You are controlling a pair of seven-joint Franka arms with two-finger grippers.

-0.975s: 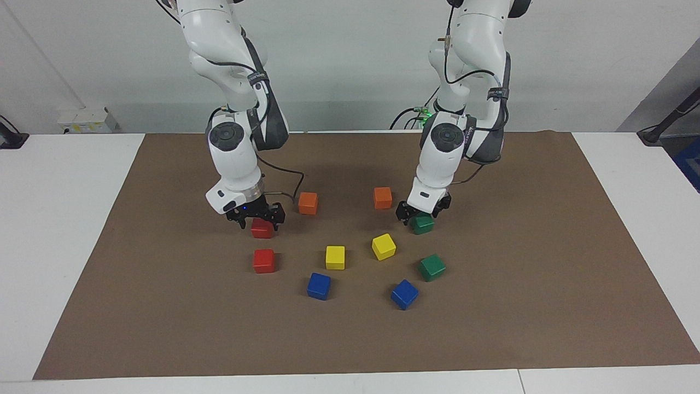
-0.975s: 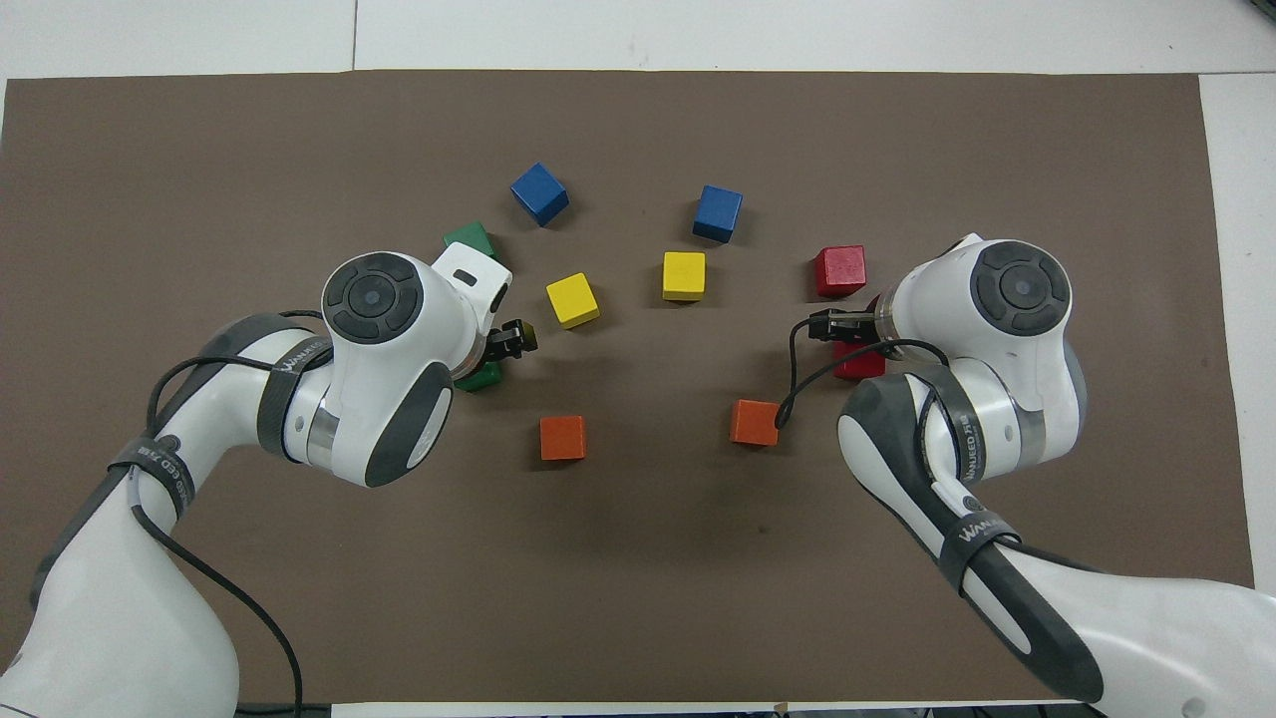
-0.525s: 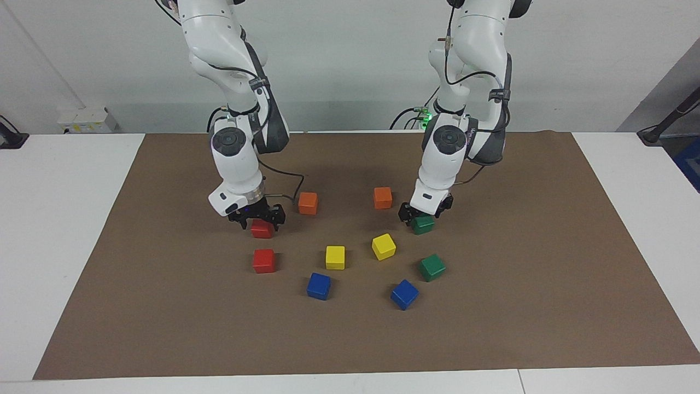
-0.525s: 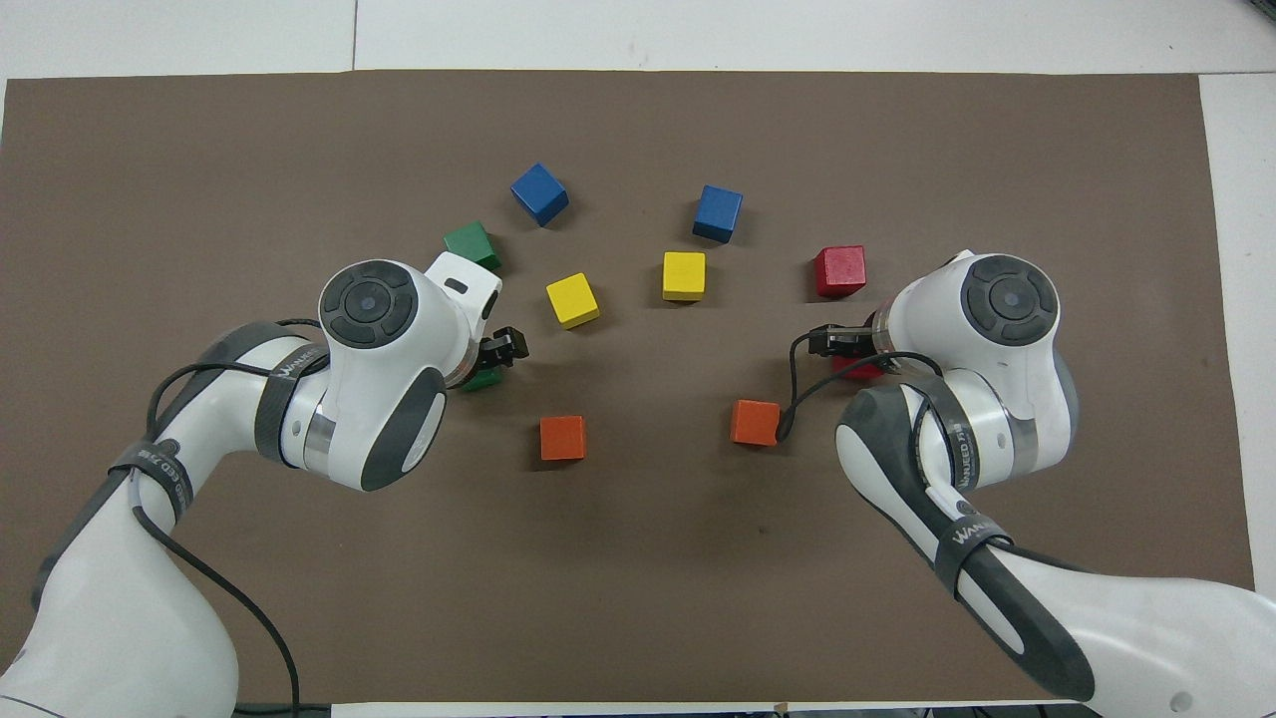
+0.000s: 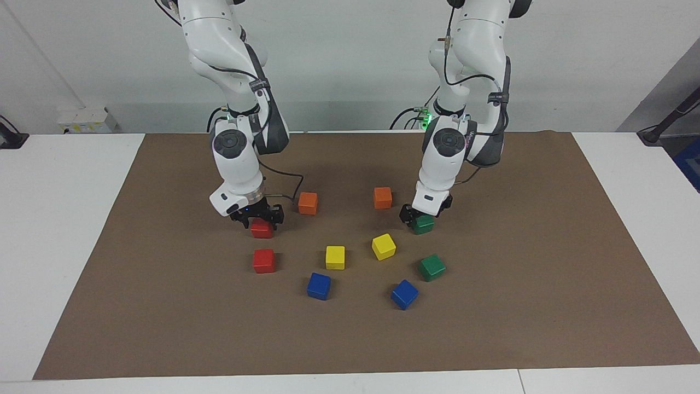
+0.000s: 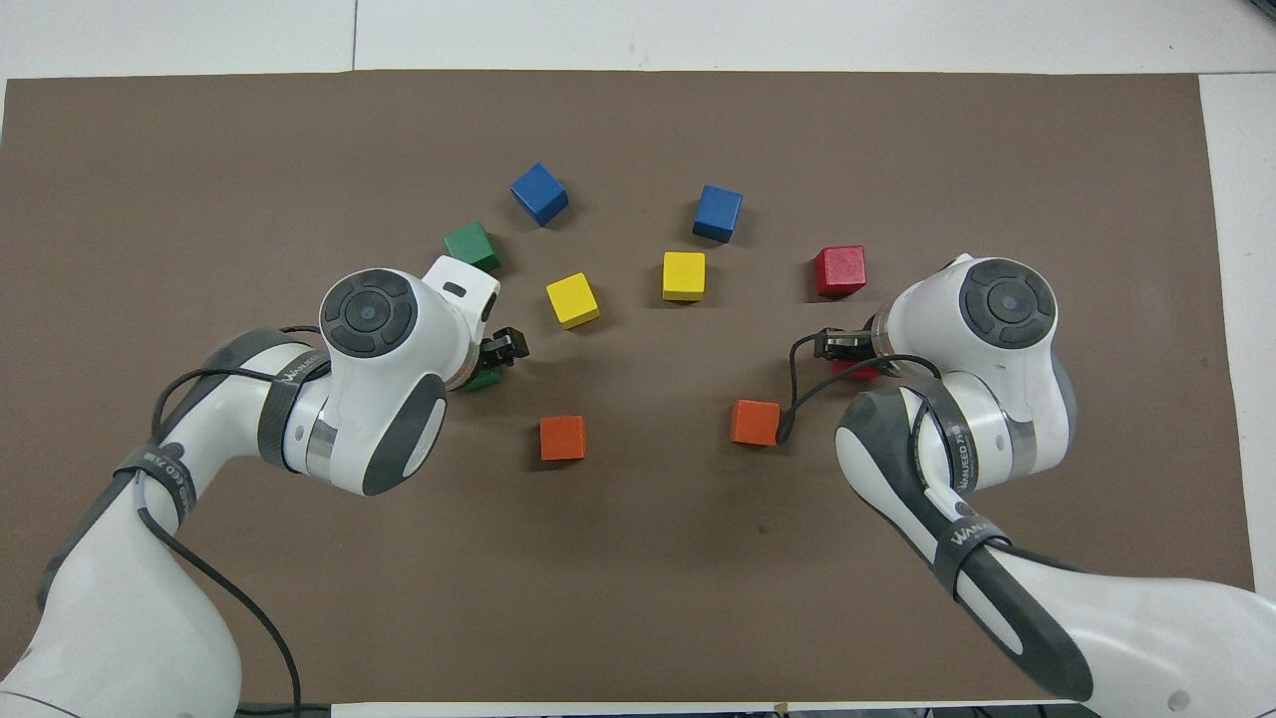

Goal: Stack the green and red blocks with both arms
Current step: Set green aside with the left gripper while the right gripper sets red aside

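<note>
The right gripper [image 5: 257, 218] sits low on the brown mat [image 5: 492, 328], directly over a red block [image 5: 262, 230] whose top it touches; its fingers straddle the cube, but whether they press the sides cannot be told. The second red block [image 5: 263, 261] lies farther from the robots than that gripper, apart from it. An orange cube [image 5: 308, 203] stands just beside the right gripper, toward the left arm's end. The left gripper [image 5: 420, 216] is down on a green block [image 5: 423, 224], likewise covering its top; its grip cannot be told either. The other green block [image 5: 432, 267] rests farther from the robots than the left gripper, well apart. A second orange cube [image 5: 383, 197] is just beside the left gripper, toward the right arm's end. Two yellow cubes [image 5: 335, 257] and two blue cubes [image 5: 319, 286] lie between the grippers, farther out
</note>
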